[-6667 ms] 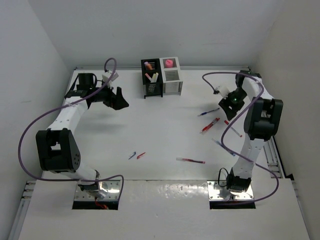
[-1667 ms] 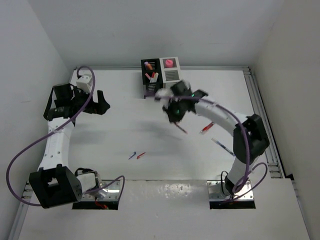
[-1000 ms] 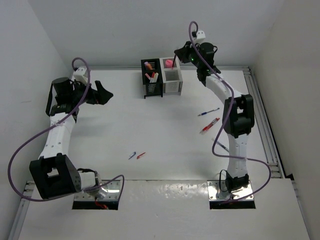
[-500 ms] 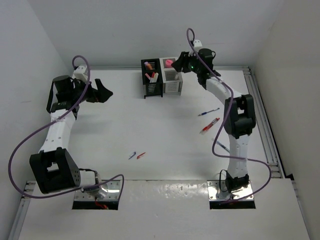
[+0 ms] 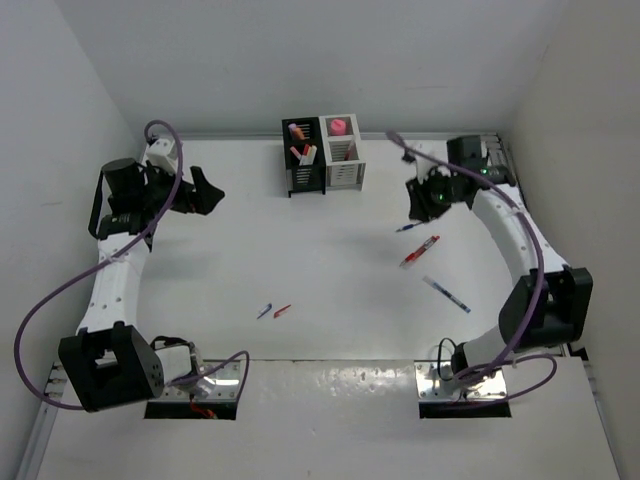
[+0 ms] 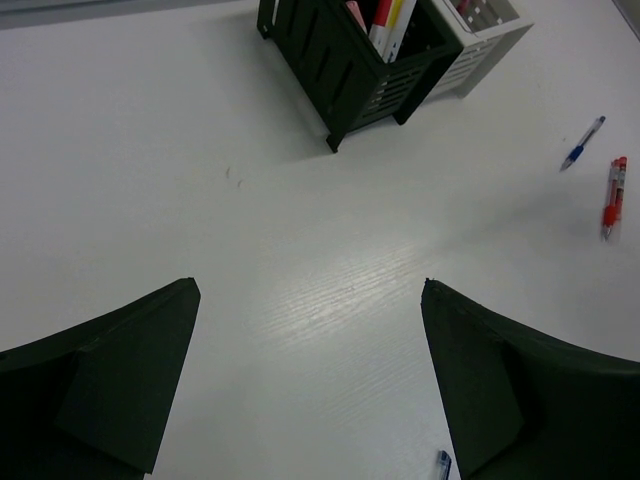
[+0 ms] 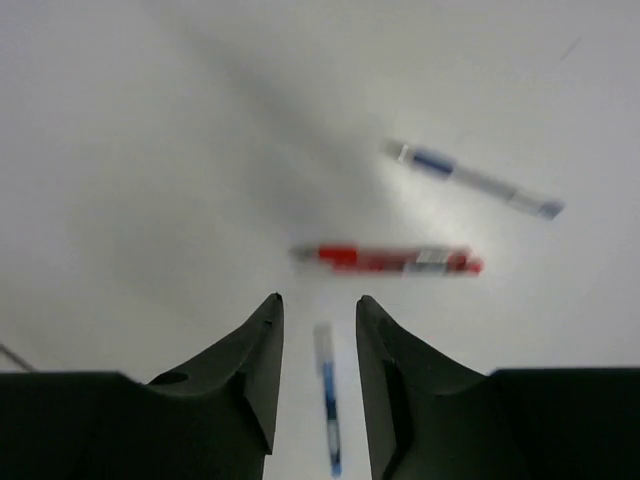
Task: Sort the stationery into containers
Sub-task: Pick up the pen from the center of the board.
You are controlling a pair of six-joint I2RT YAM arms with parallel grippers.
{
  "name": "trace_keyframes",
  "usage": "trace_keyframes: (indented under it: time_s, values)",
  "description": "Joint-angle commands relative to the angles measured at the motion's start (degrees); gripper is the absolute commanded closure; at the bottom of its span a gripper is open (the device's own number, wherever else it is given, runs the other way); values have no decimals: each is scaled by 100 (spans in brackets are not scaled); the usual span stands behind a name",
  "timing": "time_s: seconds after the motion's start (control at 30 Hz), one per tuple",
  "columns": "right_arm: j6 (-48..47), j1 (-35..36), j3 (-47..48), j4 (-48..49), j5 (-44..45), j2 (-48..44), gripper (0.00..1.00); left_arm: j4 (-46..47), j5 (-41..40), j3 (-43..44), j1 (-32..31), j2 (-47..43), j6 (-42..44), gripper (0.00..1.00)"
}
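Right wrist: right gripper (image 7: 318, 305), slightly parted and empty, hovers above blue pen (image 7: 327, 400); pickup needs lowering, closing; left gripper (image 6: 308, 290) gapes wide

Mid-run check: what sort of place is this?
Probably a robotics lab test cell rather than a real office: a white table boxed in by plain white walls, with the left arm and right arm bolted at its near edge.

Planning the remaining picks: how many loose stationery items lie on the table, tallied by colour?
Blue: 3 (upper blue pen, lower blue pen, short blue piece)
Red: 3 (two red pens, short red piece)
Total: 6
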Motion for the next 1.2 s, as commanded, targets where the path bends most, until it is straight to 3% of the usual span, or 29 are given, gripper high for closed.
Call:
trace_keyframes:
  time_s: [0.0,0.2,0.73,0.9,1.0,1.13,1.17]
  values:
    - [-951,-47,-1109,-1080,794,118,65,83,11,-132,-42,-213,9,0]
    - [-1056,33,-2332,-464,1472,-14,54,-153,-129,-71,-104,-441,52,0]
    - [-1303,-170,-2702,275,1807,908,59,-242,-218,-28,-104,-337,17,0]
    - [-1434,-99,-3114,556,1938,1032,71,-242,-235,-10,-104,-266,26,0]
    - [-1435,-56,-3037,390,1860,910,86,-277,-262,-19,-113,-284,61,0]
    - [-1093,251,-1845,-479,983,356,99,-277,-218,34,-113,-222,88,0]
    - [-996,305,-1040,-594,693,311,100,-251,-200,95,-104,-187,70,0]
